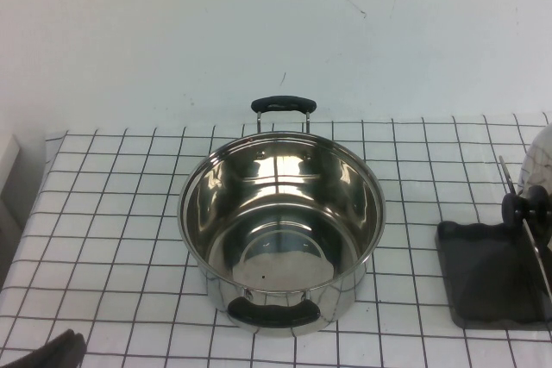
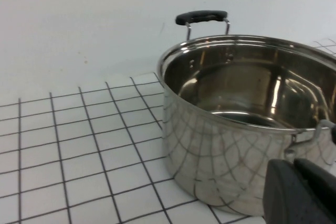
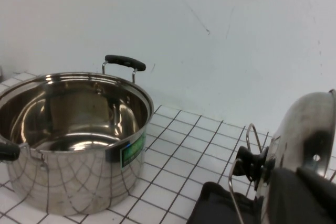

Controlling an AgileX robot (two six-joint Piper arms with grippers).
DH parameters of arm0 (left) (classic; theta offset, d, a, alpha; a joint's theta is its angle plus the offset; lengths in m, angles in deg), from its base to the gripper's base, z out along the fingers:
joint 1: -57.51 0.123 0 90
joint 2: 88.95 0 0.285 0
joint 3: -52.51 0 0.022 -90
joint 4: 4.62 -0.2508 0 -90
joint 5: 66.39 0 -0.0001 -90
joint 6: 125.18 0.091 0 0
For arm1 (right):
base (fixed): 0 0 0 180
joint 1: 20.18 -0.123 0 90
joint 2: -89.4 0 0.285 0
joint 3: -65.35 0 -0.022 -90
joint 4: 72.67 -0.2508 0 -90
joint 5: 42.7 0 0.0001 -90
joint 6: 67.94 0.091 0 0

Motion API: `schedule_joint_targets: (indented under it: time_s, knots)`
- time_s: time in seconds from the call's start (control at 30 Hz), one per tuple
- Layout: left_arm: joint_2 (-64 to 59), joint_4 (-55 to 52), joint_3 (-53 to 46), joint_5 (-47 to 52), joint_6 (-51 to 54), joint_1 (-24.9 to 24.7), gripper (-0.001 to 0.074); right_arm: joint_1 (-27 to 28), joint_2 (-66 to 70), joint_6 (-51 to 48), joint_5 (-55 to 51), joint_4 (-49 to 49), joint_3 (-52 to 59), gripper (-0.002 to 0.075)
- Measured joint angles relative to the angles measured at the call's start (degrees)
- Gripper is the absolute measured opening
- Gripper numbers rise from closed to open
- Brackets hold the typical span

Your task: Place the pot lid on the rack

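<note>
The pot lid (image 3: 307,129) stands on edge at the rack, its black knob (image 3: 251,162) poking between the rack's wire bars (image 3: 232,184). The rack (image 1: 483,277) is a dark grey tray at the table's right edge. In the high view the lid (image 1: 539,157) and its knob (image 1: 524,206) show at the right border. My right gripper (image 3: 296,176) is shut and empty near the lid above the tray (image 3: 215,208); it is out of the high view. My left gripper (image 2: 295,164) is shut and empty beside the steel pot (image 2: 247,124), and it shows low at the front left (image 1: 52,352).
The deep steel pot (image 1: 280,221) with two black handles stands open in the middle of the checked cloth, left of the rack. A white wall runs along the back. The cloth's left edge (image 1: 30,213) drops off near a white object.
</note>
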Motion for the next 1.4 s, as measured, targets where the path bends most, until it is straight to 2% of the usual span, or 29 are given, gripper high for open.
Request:
schedule_joint_targets:
  time_s: [0.33, 0.57, 0.8, 0.93, 1.1, 1.4]
  knots:
    - [0.0, -0.4, -0.1, -7.1, -0.3, 0.0, -0.0001, 0.0, 0.0, -0.1, -7.3, 0.2, 0.0, -0.0002]
    - [0.0, -0.6, -0.1, -9.2, -0.4, 0.0, -0.0001, 0.0, 0.0, 4.8, -8.8, 16.1, 0.1, -0.0002]
    - [0.0, -0.8, -0.1, -10.0, -0.4, 0.0, -0.0001, 0.9, -0.7, 17.3, 7.3, 28.8, 8.3, -0.0002]
    - [0.0, -0.9, -0.1, -10.1, -0.4, 0.0, -0.0001, 3.5, -0.9, 20.2, 13.4, 28.8, 15.2, -0.0002]
    - [0.0, -1.0, -0.1, -10.3, -0.4, 0.0, -0.0001, 5.0, -0.9, 20.7, 14.2, 26.9, 22.3, -0.0002]
    - [0.0, -1.1, -0.1, -10.3, -0.5, 0.0, -0.0001, 5.4, -0.9, 20.7, 13.8, 24.2, 24.5, -0.0002]
